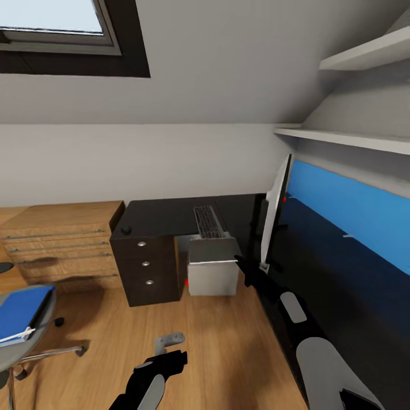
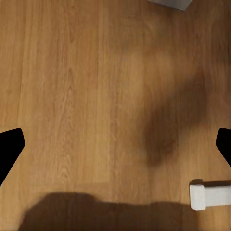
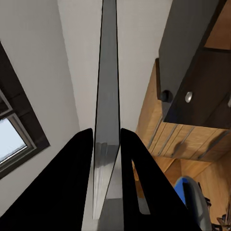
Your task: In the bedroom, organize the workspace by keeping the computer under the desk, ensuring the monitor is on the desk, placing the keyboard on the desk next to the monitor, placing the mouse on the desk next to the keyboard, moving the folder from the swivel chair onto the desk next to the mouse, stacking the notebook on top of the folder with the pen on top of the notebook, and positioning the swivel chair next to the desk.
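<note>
Desk [image 1: 171, 213]; right fingers [image 3: 77, 183] pinch thin grey slab

Open wood floor [image 1: 228, 341] in front of the desk [image 1: 165, 213], w/ free room around the left gripper [image 1: 169, 348]. Computer [image 1: 213, 265] fills the gap under the desk beside the drawers [image 1: 145, 265]. Monitor [image 1: 277, 208] stands edge-on, beyond the right gripper [image 3: 107, 144], w/ shelves [image 1: 341, 136] overhead. Chair [image 1: 25, 324] blocks the floor's left side
</note>
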